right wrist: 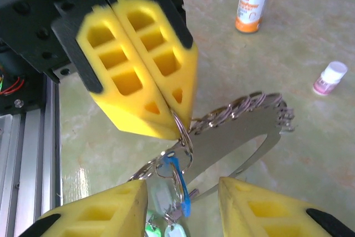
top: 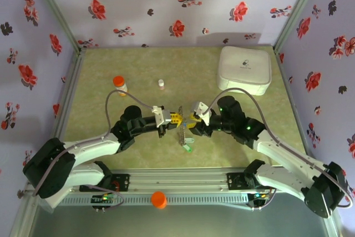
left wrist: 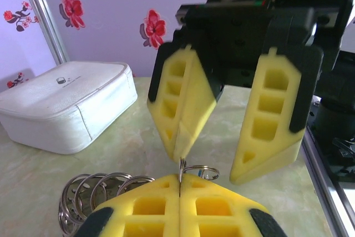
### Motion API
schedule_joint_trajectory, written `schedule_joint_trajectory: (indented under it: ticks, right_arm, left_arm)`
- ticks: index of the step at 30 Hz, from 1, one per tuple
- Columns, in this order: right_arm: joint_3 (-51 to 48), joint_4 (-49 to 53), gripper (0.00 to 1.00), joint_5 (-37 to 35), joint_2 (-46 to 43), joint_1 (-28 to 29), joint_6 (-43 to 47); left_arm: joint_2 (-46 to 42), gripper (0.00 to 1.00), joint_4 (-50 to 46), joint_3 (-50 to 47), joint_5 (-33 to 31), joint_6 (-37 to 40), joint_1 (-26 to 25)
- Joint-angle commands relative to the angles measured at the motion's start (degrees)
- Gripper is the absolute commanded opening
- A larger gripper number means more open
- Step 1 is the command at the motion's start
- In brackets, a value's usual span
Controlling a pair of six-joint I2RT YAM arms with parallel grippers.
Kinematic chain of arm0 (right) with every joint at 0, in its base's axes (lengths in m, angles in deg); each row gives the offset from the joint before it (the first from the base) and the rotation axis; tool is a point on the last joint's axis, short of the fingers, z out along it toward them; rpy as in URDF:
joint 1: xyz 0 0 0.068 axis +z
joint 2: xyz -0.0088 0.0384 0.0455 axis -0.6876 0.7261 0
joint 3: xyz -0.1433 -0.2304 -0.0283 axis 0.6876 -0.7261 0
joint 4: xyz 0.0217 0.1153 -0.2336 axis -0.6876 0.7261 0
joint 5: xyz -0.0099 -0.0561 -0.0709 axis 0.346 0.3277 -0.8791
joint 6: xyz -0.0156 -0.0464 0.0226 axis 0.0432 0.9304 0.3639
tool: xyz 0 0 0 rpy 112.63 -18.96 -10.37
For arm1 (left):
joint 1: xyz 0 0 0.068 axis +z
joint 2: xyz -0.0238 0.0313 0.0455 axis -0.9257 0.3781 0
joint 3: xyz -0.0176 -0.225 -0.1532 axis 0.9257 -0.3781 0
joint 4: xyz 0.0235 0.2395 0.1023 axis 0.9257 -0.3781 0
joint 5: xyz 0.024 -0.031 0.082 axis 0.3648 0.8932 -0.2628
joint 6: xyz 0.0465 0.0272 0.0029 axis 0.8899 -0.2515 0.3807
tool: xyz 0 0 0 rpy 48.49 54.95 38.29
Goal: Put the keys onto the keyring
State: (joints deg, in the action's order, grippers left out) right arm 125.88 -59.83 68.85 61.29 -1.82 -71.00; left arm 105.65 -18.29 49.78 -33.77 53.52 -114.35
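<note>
- Two hands meet over the counter; the left hand is clamped shut on the keyring, suspending it for threading.
- Right hand, at three o'clock, stands half open, empty.
- Blue key dangles at six o'clock, seemingly threaded.

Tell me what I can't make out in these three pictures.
- Top view: keys too small to tell apart.
- Right wrist view: green keys cut off by the bottom edge.
- Left wrist view: keyring mostly hidden behind the left pincer.
</note>
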Motion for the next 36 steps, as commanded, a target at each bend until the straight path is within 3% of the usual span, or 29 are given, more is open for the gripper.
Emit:
schedule_joint_trajectory:
  ticks: [1, 9, 22, 31, 36]
  right_arm:
    - [-0.3, 0.5, 0.37, 0.9, 1.1, 0.5, -0.3]
    - [0.5, -0.2, 0.22, 1.6, 1.9, 0.6, -0.8]
    - [2.0, 1.0, 0.05, 3.2, 3.4, 0.6, 0.4]
    - [4.2, 6.2, 0.0, 1.2, 5.4, 0.5, 3.6]
    - [4.0, 4.4, 0.0, 3.9, 8.5, 0.8, 2.5]
  left_arm:
    - [-0.3, 0.0, 4.0, -0.4, -0.5, -1.0, -0.2]
    - [-0.6, 0.0, 4.4, -0.2, -0.3, -1.5, -0.2]
    - [-0.6, 0.0, 5.4, -0.2, -0.2, -1.8, -0.2]
    - [-1.2, 0.0, 4.9, 0.5, 1.0, -2.3, -0.2]
    - [-1.7, 0.0, 4.4, 0.8, 1.2, -2.3, -0.2]
